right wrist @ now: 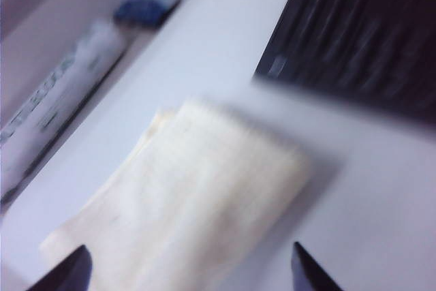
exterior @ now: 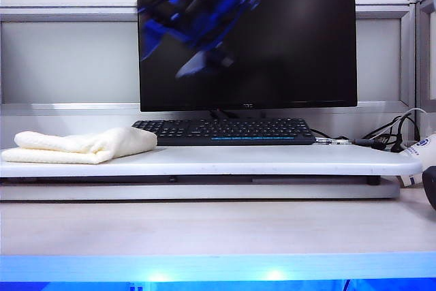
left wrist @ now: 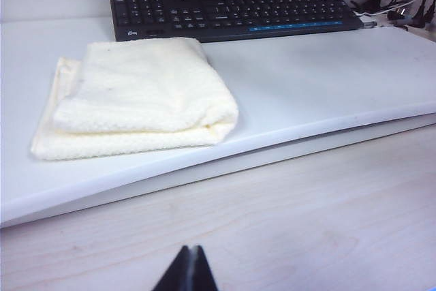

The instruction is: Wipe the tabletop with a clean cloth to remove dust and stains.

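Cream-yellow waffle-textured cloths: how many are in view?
1. The folded cream-yellow waffle cloth lies on the left end of the glossy white tabletop, left of the black keyboard. No others visible.

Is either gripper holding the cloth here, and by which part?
Nothing is held. The cloth lies free on the tabletop; the right gripper is open above it, the left gripper shut over the desk.

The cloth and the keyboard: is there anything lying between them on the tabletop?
Nothing. In the left wrist view the cloth nearly reaches the keyboard; only bare white tabletop shows there.
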Controlling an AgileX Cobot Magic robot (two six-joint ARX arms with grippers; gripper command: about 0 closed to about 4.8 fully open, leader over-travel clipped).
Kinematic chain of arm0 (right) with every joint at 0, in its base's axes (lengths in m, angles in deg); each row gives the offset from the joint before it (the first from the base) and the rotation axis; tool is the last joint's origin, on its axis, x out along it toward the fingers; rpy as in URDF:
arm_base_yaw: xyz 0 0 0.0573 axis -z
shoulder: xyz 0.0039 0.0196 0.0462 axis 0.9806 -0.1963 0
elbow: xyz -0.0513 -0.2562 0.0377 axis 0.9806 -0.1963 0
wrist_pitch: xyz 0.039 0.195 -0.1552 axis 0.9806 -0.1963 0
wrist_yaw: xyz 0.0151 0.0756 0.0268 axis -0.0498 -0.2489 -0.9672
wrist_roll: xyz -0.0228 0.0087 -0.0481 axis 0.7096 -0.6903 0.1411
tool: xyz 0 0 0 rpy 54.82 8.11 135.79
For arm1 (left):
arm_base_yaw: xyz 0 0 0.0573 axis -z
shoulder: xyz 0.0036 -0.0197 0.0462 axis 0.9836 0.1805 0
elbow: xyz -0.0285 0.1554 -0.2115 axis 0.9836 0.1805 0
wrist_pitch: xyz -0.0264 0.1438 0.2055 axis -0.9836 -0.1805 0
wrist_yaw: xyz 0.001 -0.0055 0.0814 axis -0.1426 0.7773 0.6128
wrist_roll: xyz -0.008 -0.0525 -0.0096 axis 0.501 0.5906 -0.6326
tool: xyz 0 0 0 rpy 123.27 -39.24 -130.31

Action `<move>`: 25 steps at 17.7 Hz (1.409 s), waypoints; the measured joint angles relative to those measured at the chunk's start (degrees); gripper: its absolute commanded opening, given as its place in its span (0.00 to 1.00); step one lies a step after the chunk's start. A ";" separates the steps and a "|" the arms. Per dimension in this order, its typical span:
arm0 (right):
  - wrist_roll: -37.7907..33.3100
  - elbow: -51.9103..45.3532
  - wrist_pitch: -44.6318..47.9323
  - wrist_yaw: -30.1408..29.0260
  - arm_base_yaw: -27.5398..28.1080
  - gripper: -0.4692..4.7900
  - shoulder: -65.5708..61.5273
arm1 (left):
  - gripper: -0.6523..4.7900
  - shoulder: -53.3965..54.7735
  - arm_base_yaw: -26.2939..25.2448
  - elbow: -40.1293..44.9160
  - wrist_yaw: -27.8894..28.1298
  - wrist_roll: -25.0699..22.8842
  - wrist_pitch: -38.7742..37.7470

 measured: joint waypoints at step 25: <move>12.17 -52.78 -4.76 1.70 28.87 0.07 59.17 | 0.11 -0.02 -0.02 -0.02 17.16 -2.78 -1.40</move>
